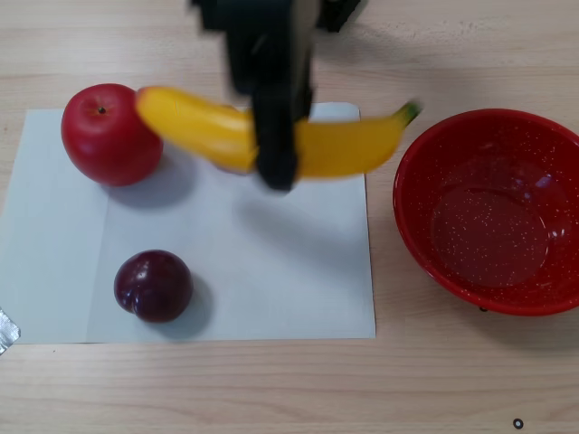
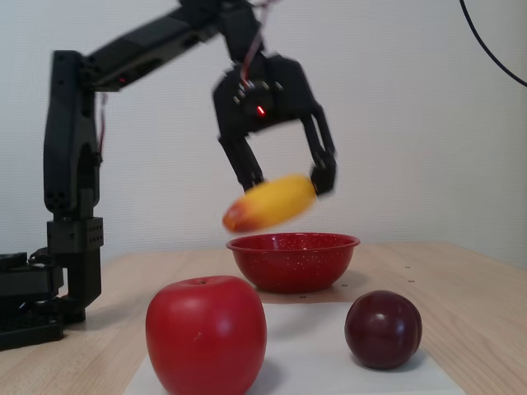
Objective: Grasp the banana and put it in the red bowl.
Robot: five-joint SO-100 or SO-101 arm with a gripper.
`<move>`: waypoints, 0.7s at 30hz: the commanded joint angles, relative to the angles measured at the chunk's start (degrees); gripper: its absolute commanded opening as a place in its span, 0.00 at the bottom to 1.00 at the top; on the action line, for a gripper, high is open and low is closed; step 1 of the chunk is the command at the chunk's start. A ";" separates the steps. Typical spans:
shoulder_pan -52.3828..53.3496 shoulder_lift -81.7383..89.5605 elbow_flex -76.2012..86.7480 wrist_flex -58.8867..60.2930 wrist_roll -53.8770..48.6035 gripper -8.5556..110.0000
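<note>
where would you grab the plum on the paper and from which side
Grip the plum across its widest middle, coming straight down from above. It is round and sits alone on the white paper, apart from the apple, so there seems to be room for a finger on each side. The gripper is busy now, shut on the banana.

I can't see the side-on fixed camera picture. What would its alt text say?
A black robot arm's end effector holds a yellow banana in the air above a red bowl on a wooden table. In front, a red apple and a dark plum sit on white paper.
</note>
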 commanded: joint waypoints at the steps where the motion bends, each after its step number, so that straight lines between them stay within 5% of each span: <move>1: 2.72 12.92 -0.26 -5.54 0.26 0.07; 13: 20.57 17.75 5.89 -15.73 -4.13 0.07; 21: 30.06 15.29 14.85 -32.96 -0.35 0.08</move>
